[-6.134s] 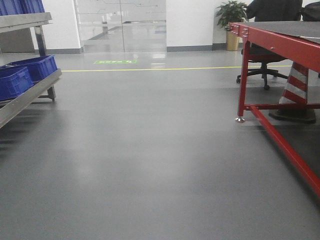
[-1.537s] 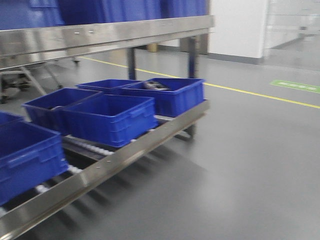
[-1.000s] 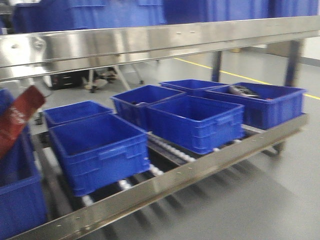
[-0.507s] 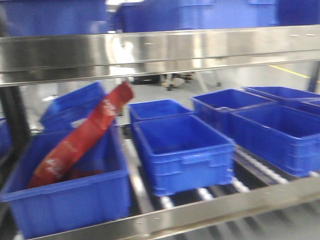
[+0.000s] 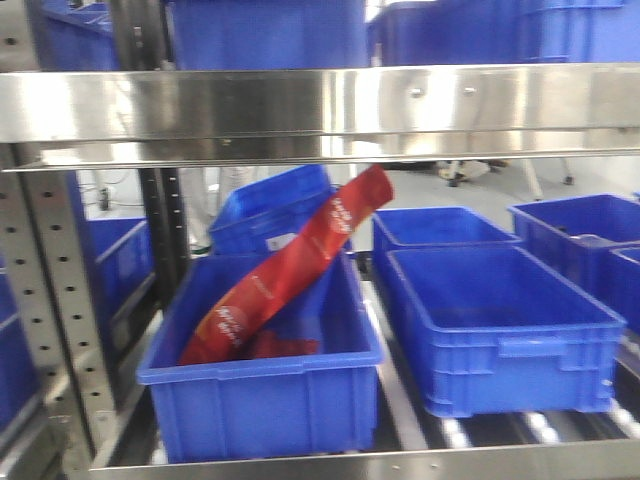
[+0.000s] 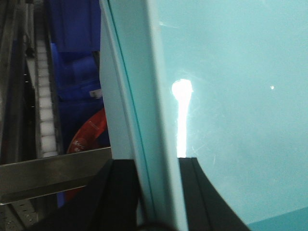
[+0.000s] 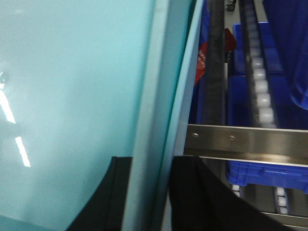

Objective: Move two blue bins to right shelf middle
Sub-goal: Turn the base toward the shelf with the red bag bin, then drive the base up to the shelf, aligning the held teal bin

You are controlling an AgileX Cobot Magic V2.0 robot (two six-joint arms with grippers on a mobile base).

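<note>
Stainless rails of the shelf [image 5: 330, 100] fill the front view, with white rollers running under the lower tier. Nearest, on both wrist cameras, sits the pale blue bin [image 6: 226, 96]: its rim is clamped between the dark fingers [image 6: 120, 192] of the left gripper [image 6: 156, 192] on one side and between those of the right gripper [image 7: 144, 192] on the other, each pair closed onto the wall from inside and out, the bin held just in front of the shelf's front rail. Only one pale tub can be told apart here.

Beyond it, at the lower tier's front left, a dark blue bin [image 5: 265, 385] holds a red packet [image 5: 285, 270] leaning up over its back edge. Just beside it to the right stands another dark bin [image 5: 500, 330], with more behind and on the tier above.

Compared with half a second ago, the shelf has slid rightward in view and looks closer and sharper; the perforated upright [image 5: 45, 300] now shows at the left.
</note>
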